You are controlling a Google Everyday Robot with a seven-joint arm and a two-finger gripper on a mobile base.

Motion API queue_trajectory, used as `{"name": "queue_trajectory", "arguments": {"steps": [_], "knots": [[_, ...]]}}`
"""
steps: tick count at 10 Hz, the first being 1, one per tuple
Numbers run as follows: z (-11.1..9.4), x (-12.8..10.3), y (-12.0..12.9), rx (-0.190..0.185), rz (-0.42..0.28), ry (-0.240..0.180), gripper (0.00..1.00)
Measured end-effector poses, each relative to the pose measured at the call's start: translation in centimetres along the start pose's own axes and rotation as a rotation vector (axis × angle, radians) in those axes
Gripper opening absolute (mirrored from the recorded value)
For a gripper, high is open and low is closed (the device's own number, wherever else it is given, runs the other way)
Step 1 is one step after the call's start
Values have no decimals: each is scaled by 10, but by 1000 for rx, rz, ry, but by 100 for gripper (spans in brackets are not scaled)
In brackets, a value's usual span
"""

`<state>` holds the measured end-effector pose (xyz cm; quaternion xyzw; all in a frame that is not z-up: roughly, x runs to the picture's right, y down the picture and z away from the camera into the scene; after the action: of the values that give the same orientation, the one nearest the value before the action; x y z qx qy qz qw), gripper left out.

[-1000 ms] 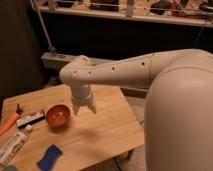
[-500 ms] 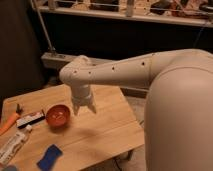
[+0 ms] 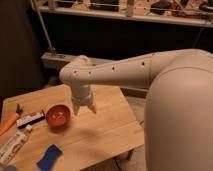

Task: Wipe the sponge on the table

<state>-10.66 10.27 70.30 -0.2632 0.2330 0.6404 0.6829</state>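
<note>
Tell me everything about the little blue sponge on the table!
The small flat bright-blue rectangular sponge looks soft, one plain piece. It lies flat, at a slant, near the front edge of the light wooden plank table, close to a white tube but not touching it. Nothing holds it: the robot's white two-finger gripper hangs open farther back, beside an orange-red bowl.

A small, flat, bright-blue sponge (image 3: 49, 156) lies at an angle near the front left edge of the light wooden table (image 3: 107, 132), whose rectangular top shows plank grain. The pad rests flat on the wood, well apart from the gripper (image 3: 84, 110), which hangs with fingers spread above the table's middle.
</note>
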Motion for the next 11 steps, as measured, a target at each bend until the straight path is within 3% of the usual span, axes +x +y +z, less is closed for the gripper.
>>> {"name": "queue_trajectory", "arguments": {"steps": [8,11], "knots": [[1,1,1,3,-5,0,65],[12,25,39,46,-131,33,65]]}}
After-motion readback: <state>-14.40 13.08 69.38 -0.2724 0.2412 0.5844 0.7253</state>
